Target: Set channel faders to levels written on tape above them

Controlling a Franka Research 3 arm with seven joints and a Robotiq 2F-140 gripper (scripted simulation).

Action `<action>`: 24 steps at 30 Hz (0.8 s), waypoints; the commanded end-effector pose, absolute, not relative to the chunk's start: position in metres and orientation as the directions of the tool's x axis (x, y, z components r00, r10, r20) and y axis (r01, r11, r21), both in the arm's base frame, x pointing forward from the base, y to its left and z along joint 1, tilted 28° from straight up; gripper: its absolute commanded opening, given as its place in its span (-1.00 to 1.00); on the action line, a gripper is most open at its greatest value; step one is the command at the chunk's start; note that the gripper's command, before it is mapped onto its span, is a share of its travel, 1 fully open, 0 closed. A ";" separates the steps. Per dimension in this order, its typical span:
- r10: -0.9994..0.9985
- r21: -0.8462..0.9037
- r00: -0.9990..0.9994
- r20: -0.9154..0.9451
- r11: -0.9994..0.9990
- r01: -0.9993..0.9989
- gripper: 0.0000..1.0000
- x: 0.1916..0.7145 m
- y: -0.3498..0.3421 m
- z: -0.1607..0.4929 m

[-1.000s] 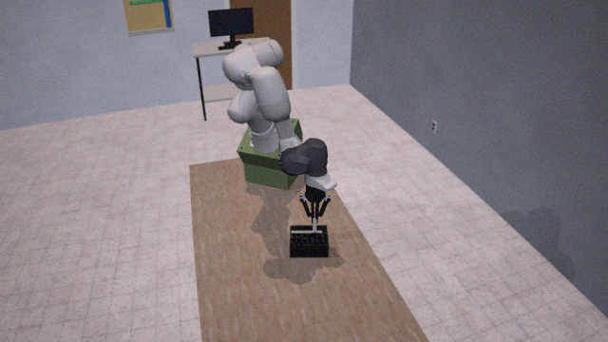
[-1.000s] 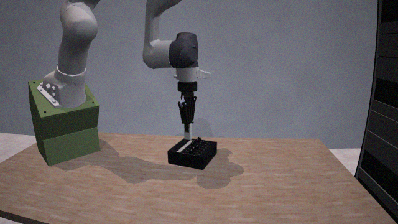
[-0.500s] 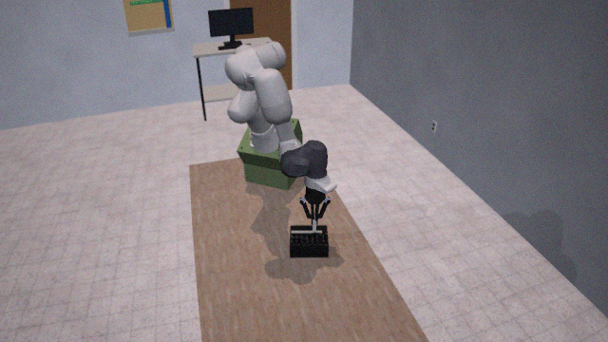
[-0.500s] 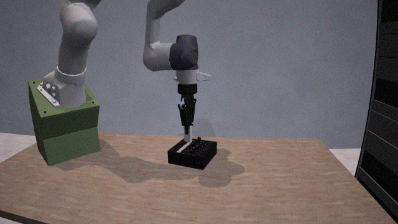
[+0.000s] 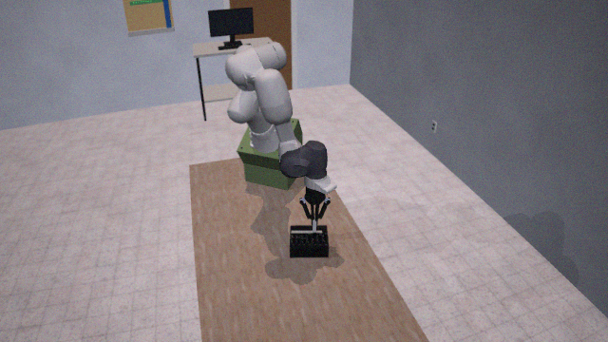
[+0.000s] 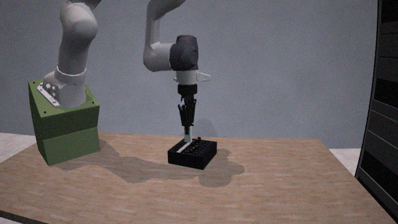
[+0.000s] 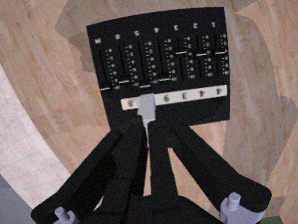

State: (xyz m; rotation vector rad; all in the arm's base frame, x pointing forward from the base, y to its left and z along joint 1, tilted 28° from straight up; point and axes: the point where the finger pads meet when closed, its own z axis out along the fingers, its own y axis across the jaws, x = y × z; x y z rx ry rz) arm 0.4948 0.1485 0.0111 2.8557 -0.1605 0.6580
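The black lighting desk (image 5: 309, 247) (image 6: 193, 154) (image 7: 200, 116) stands flat on the wooden table (image 5: 237, 285) (image 6: 280, 186). In the wrist view a white tape strip (image 7: 189, 95) runs along its near side, with several fader slots beyond it. Four fader caps on the left, such as the fifth fader cap (image 7: 104, 87), sit near the tape. Three on the right, such as the first fader cap (image 7: 182, 51), sit farther up. My gripper (image 5: 313, 229) (image 6: 187, 139) (image 7: 148, 105) is shut and empty. It points straight down, with its tips low over the left part of the tape strip. I cannot tell if it touches.
The green robot pedestal (image 5: 266, 168) (image 6: 65, 124) stands at the table's far end behind the desk. A dark rack (image 6: 382, 124) stands off the table's right side in the exterior view.
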 end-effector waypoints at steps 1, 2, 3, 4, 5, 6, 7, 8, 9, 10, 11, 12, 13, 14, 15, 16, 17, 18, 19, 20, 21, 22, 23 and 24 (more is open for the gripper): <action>-0.063 0.172 0.894 0.445 -0.973 -0.154 -1.00 0.495 0.149 0.011; -0.063 0.172 0.894 0.445 -0.973 -0.154 -1.00 0.495 0.149 0.011; -0.063 0.172 0.894 0.445 -0.973 -0.154 -1.00 0.495 0.149 0.011; -0.063 0.172 0.894 0.445 -0.973 -0.154 -1.00 0.495 0.149 0.011; -0.063 0.172 0.894 0.445 -0.973 -0.154 -1.00 0.495 0.149 0.011; -0.063 0.172 0.894 0.445 -0.973 -0.154 -1.00 0.496 0.149 0.011; -0.063 0.172 0.894 0.445 -0.973 -0.154 -1.00 0.496 0.149 0.011; -0.063 0.172 0.894 0.445 -0.973 -0.154 -1.00 0.496 0.149 0.011; -0.063 0.172 0.894 0.445 -0.973 -0.154 -1.00 0.496 0.149 0.011; -0.063 0.172 0.894 0.445 -0.973 -0.154 -1.00 0.496 0.149 0.011; -0.063 0.172 0.894 0.445 -0.973 -0.154 -1.00 0.496 0.149 0.011; -0.063 0.172 0.894 0.445 -0.973 -0.154 -1.00 0.496 0.149 0.011; -0.063 0.172 0.894 0.445 -0.973 -0.154 -1.00 0.496 0.149 0.011; -0.063 0.172 0.894 0.445 -0.973 -0.154 -1.00 0.497 0.149 0.011; -0.063 0.172 0.894 0.445 -0.973 -0.154 -1.00 0.497 0.149 0.011; -0.063 0.172 0.894 0.445 -0.973 -0.154 -1.00 0.497 0.149 0.011; -0.063 0.172 0.894 0.445 -0.973 -0.154 -1.00 0.497 0.149 0.012; -0.063 0.172 0.894 0.445 -0.973 -0.154 -1.00 0.497 0.149 0.012; -0.063 0.172 0.894 0.445 -0.973 -0.154 -1.00 0.497 0.148 0.012; -0.063 0.172 0.894 0.445 -0.973 -0.154 -1.00 0.498 0.148 0.012; -0.063 0.172 0.894 0.445 -0.973 -0.154 -1.00 0.498 0.148 0.012; -0.063 0.172 0.894 0.445 -0.973 -0.154 -1.00 0.498 0.148 0.012; -0.063 0.172 0.894 0.445 -0.973 -0.154 -1.00 0.499 0.148 0.012; -0.063 0.172 0.894 0.445 -0.973 -0.154 -1.00 0.499 0.148 0.013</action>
